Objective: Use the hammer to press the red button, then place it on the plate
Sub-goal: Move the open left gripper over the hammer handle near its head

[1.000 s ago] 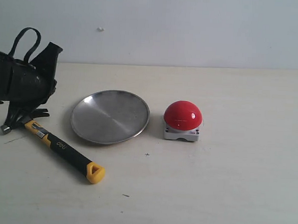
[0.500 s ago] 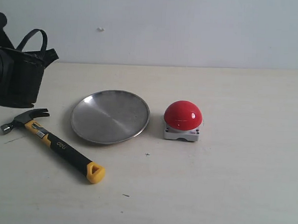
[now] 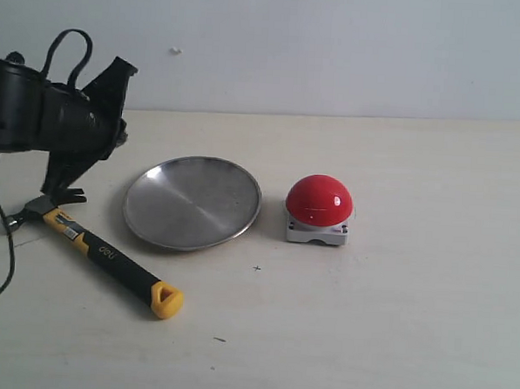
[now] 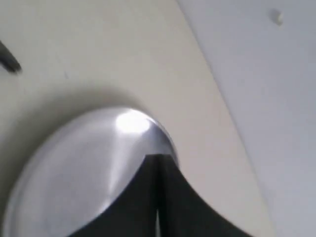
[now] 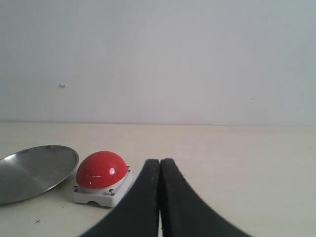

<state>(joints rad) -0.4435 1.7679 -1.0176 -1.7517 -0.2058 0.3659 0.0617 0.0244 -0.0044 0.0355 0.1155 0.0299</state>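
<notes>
Left gripper (image 3: 62, 187) swung back close over hammer (image 3: 100, 254) head, jaws shut, empty; I judged it a pre-grasp approach. Hammer lay near-left of plate (image 3: 192, 201), button (image 3: 319, 202) right. Right gripper (image 5: 159, 197) shut, idle.

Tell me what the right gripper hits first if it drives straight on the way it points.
Probably nothing nearby: the shut right gripper points over the table toward the wall. The red button sits off to one side of that line, though depth is hard to judge.
</notes>
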